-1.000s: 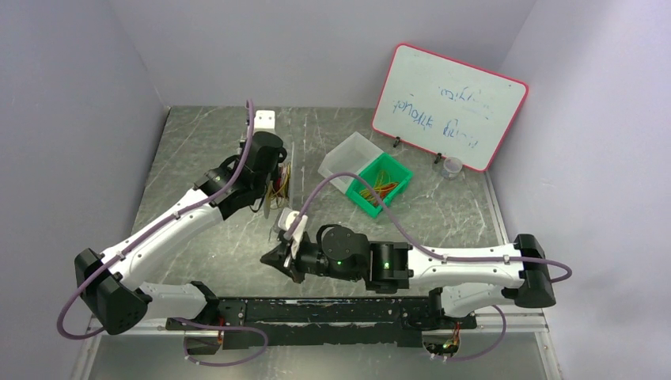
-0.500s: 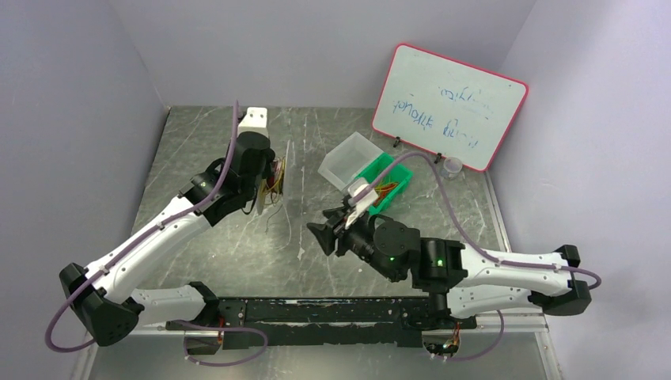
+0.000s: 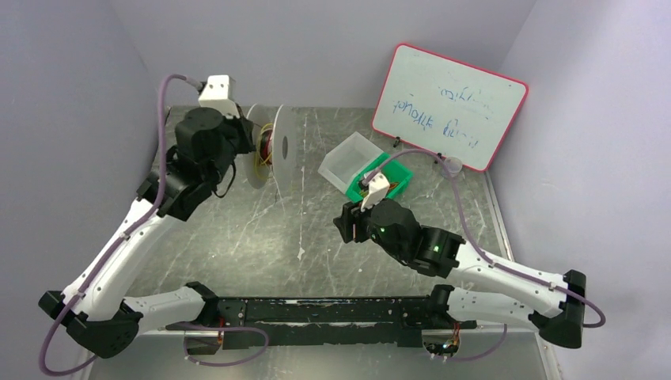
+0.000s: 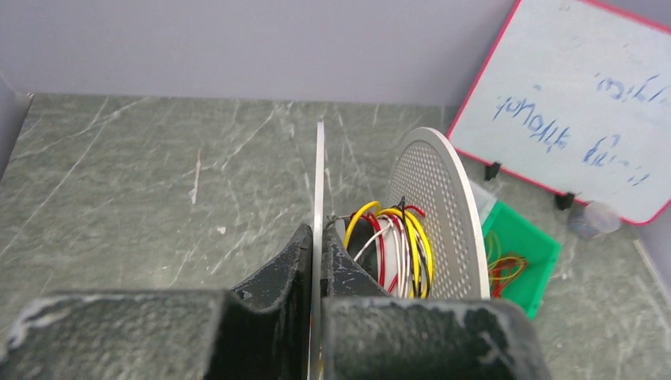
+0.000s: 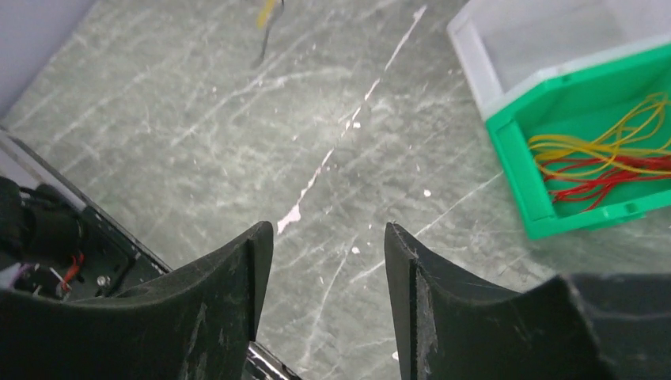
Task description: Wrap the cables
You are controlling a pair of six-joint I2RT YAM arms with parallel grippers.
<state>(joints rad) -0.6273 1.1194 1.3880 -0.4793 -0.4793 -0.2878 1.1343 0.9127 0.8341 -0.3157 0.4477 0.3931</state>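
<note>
My left gripper (image 4: 319, 233) is shut on the thin near flange (image 4: 320, 174) of a white spool (image 3: 282, 150), held up at the back left of the table. Yellow, red, white and black cables (image 4: 396, 245) are wound on its hub, between that flange and a perforated one (image 4: 435, 206). A loose cable end (image 5: 265, 20) hangs at the top of the right wrist view. More yellow and red cables (image 5: 601, 162) lie in a green bin (image 5: 518, 170). My right gripper (image 5: 328, 229) is open and empty above the bare table, in front of the bin.
A clear tray (image 3: 348, 157) sits against the green bin (image 3: 399, 180). A red-framed whiteboard (image 3: 451, 107) leans at the back right with a small cup (image 3: 453, 166) at its foot. The arms' black base rail (image 3: 332, 310) runs along the near edge.
My left arm has lifted the spool almost straight up. My right gripper has opened and swung right, away from the spool and toward the green bin.
</note>
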